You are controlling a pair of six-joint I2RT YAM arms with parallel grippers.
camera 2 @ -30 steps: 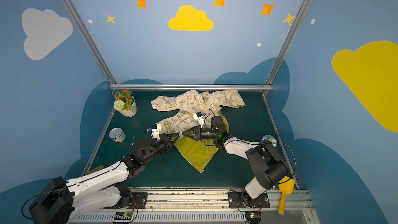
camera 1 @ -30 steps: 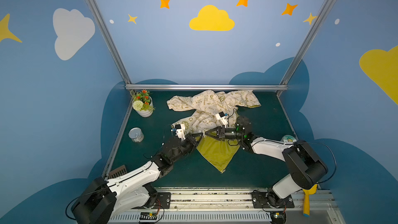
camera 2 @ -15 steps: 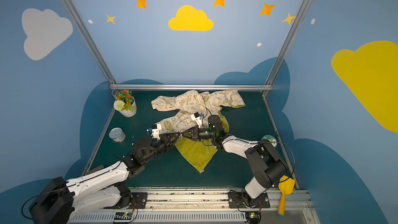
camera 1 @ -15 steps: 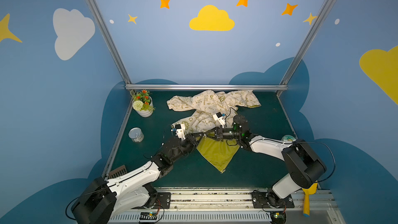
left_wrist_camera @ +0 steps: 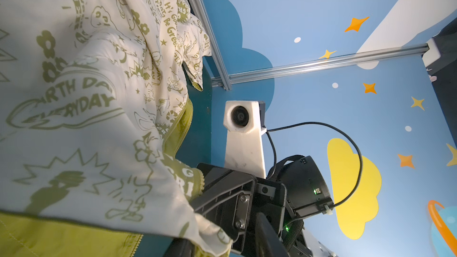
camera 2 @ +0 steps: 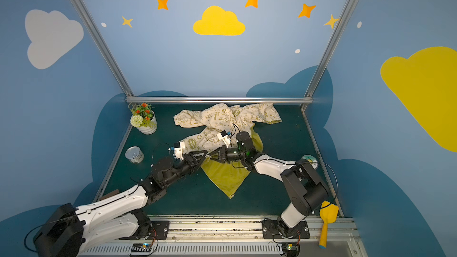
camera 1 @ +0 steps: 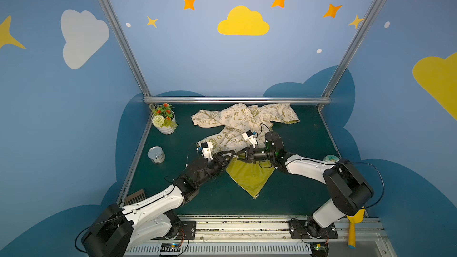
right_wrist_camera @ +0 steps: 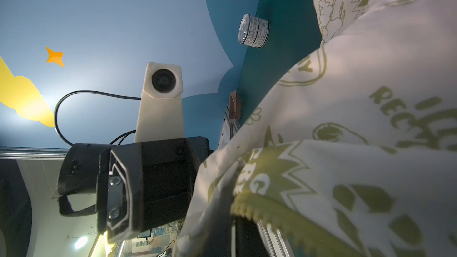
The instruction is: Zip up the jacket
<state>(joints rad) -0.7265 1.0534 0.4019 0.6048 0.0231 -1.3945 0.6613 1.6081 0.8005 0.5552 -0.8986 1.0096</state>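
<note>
Jacket (camera 1: 237,124): unzipped, lining showing. Right gripper (camera 1: 241,155): clamped on the hem corner beside zipper teeth (right_wrist_camera: 272,216), likely to hold it taut. Left gripper (camera 1: 226,158): jaws apart alongside, gripping nothing.

A: Do the right gripper (camera 1: 239,155) tips show?
B: No. In its wrist view the jacket (right_wrist_camera: 358,95) covers them, and the zipper teeth (right_wrist_camera: 262,212) blur.
A: The left gripper (camera 1: 228,156)?
B: Its fingers (left_wrist_camera: 265,239) run off the wrist view's edge.
A: That disc (camera 1: 330,158) by the right arm?
B: Half hidden, too small to name.
</note>
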